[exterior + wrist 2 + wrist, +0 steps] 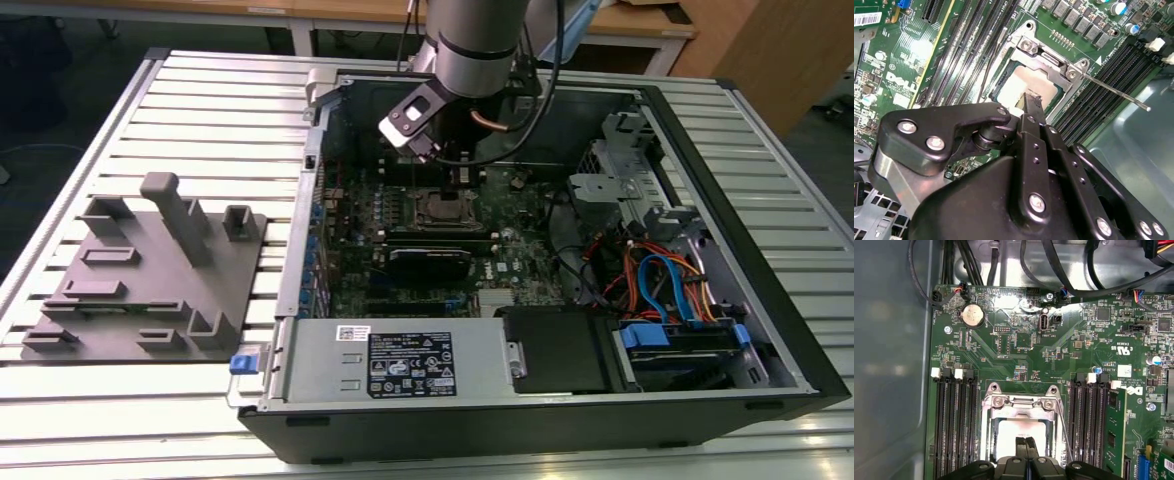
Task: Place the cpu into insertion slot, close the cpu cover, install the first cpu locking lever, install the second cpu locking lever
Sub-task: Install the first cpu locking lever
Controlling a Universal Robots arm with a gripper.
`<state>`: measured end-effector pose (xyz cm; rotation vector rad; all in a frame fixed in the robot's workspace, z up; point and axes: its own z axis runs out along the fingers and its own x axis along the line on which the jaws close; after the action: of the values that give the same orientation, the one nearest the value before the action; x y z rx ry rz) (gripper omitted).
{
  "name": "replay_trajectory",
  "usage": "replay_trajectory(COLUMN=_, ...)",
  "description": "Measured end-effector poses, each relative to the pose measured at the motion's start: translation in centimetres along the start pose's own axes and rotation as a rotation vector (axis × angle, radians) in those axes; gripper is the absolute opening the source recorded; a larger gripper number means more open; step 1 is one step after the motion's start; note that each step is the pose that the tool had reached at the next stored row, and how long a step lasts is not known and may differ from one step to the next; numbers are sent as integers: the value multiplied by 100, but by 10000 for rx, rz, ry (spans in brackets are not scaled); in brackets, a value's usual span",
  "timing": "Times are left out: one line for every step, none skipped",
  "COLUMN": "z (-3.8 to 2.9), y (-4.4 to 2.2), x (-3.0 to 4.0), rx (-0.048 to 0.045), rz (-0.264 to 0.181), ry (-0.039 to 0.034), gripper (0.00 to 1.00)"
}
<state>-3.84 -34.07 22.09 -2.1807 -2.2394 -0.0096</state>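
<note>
Pincer [1026, 441]: tips pressed together, holding nothing.
Cpu [1008, 435]: right under the pincer tips, in the slot [441, 210].
Cover [1019, 401]: flat around the cpu.
Lever [1114, 92]: sticks out beside the pincer.

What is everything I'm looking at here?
Table: one, silver slats, under everything.
Moulded tray: one, grey, exterior view's left of the case.
Computer case: one, black, open, on the table.
Power supply box: one, grey, black label, case's near edge.
Cables: several, blue and orange, inside the case.
Circuit board: one, green, inside the case.
Coin battery: one, silver, on the board.
Memory slots: several, black, flanking the chip.
Chip: one, pale silver, in the cover's window.
Cover: one, dark silver, lying around the chip.
Lever rod: one clear, silvery, beside the cover.
Arm: one, grey, above the board.
Gripper: one, black, fingers shut, over the chip.
</note>
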Motion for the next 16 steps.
replay_trajectory(z=-2, y=0, x=0, rx=0, rz=0, ry=1, gripper=10)
replay_trajectory(z=-4, y=0, x=0, rx=0, rz=0, ry=0, gripper=10)
replay_trajectory(z=-6, y=0, x=0, rx=0, rz=0, ry=0, gripper=10)
replay_trajectory(z=-9, y=0, x=0, rx=0, rz=0, ry=0, gripper=10)
replay_trajectory(z=-11, y=0, x=0, rx=0, rz=0, ry=0, gripper=10)
replay_trajectory(z=-13, y=0, x=0, rx=0, rz=0, ry=0, gripper=10)
replay_trajectory(z=-15, y=0, x=0, rx=0, rz=0, ry=0, gripper=10)
replay_trajectory(z=-17, y=0, x=0, rx=0, rz=0, ry=0, gripper=10)
replay_trajectory(z=-19, y=0, x=0, rx=0, rz=0, ry=0, gripper=10)
replay_trajectory(z=-21, y=0, x=0, rx=0, rz=-1, ry=0, gripper=10)
replay_trajectory(z=-23, y=0, x=0, rx=1, rz=0, ry=-1, gripper=10)
replay_trajectory(z=-25, y=0, x=1, rx=0, rz=0, ry=0, gripper=10)
replay_trajectory(z=-27, y=0, x=0, rx=0, rz=0, ry=0, gripper=10)
replay_trajectory(z=-29, y=0, x=1, rx=1, rz=0, ry=0, gripper=10)
replay_trajectory(z=-31, y=0, x=1, rx=0, rz=0, ry=0, gripper=10)
replay_trajectory(z=-33, y=0, x=1, rx=1, rz=0, ry=-1, gripper=10)
